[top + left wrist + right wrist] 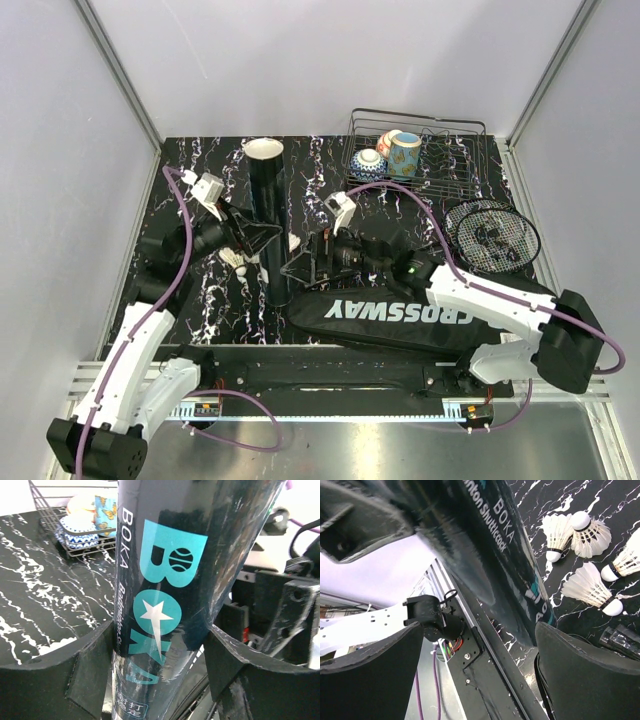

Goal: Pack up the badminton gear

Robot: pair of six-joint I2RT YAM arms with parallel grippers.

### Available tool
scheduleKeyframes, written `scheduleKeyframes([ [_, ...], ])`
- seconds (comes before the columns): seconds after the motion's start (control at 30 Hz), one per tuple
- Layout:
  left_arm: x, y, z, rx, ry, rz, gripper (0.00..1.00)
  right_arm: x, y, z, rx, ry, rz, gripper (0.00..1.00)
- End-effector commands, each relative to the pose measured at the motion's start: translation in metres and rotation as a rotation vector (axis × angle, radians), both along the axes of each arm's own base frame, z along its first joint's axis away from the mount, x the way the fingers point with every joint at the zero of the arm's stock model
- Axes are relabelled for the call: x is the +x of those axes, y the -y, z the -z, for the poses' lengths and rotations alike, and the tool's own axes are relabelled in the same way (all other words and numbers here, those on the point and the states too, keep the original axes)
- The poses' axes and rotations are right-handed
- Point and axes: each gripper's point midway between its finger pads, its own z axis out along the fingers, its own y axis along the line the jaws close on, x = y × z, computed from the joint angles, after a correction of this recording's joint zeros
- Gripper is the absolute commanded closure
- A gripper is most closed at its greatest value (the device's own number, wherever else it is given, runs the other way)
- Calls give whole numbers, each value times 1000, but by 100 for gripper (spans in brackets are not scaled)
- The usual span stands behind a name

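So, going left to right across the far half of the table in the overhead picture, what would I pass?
Black tube → painted cups → racket head.

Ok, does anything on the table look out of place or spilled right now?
Yes. Small white feather shuttlecocks lie loose on the black marbled table, scattered near the foot of the dark teal-lettered tube, whose top is open. They look spilled rather than packed.

Black tube (pixel 165 580) with teal lettering, white shuttlecocks (pixel 587 590), black white-veined table (pixel 320 160), black bag (pixel 400 312) lettered white
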Motion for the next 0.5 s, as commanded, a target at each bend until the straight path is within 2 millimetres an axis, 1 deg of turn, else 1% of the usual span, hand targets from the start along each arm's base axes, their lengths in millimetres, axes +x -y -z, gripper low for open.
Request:
scheduleKeyframes([
  [0.0, -12, 13, -32, -59, 125, 116, 55, 20, -16, -16, 58, 18, 91, 0],
  [0.1, -15, 14, -34, -63, 130, 127, 55, 25, -17, -13, 50, 26, 109, 0],
  [0.23, -23, 20, -32, -98, 104, 189, 55, 28, -21, -18, 45, 72, 116, 0],
  [0.33, -25, 24, -33, -120, 94, 220, 56, 26, -26, -24, 44, 123, 110, 0],
  [0.37, -25, 24, -33, -122, 93, 222, 56, 21, -30, -24, 40, 145, 98, 0],
  [0.47, -25, 24, -34, -133, 84, 218, 56, 24, -33, -27, 27, 208, 131, 0],
])
